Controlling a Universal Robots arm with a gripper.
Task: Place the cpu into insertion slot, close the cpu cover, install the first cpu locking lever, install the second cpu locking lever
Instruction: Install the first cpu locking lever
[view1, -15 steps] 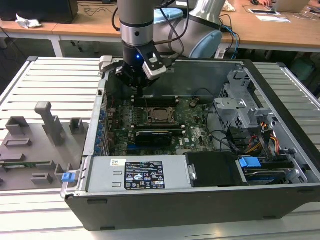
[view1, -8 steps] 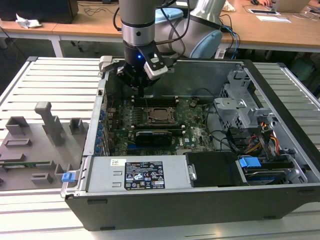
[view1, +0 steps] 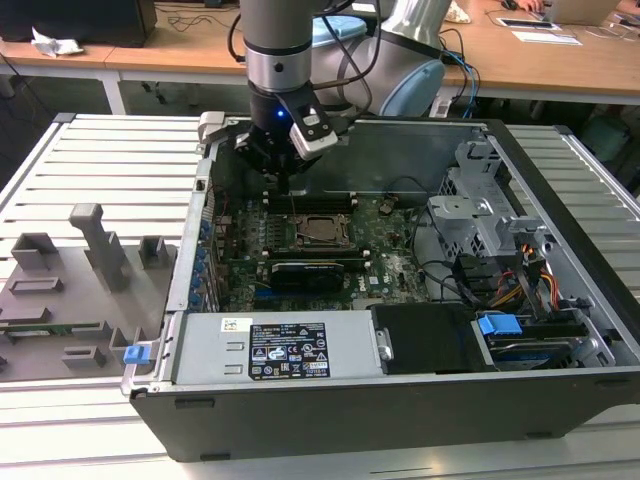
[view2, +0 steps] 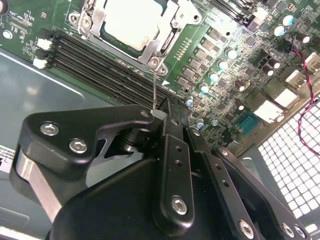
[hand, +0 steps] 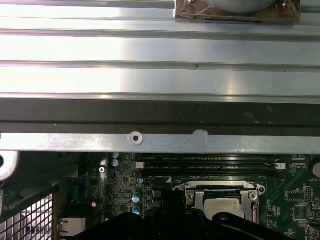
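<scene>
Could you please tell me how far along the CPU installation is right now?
Done: the cpu is seated under the closed cpu cover. In hand: the claw looks shut on a raised locking lever. Left: that lever is not latched yet; I cannot judge the other lever.

The cpu (view2: 131, 20) is showing a pale silver-grey top, the cpu cover (view2: 162, 39) and locking lever (view2: 155, 85) are glinting bare metal, the motherboard (view2: 182, 47) is showing green, the tool (view2: 160, 114) matte black.
</scene>
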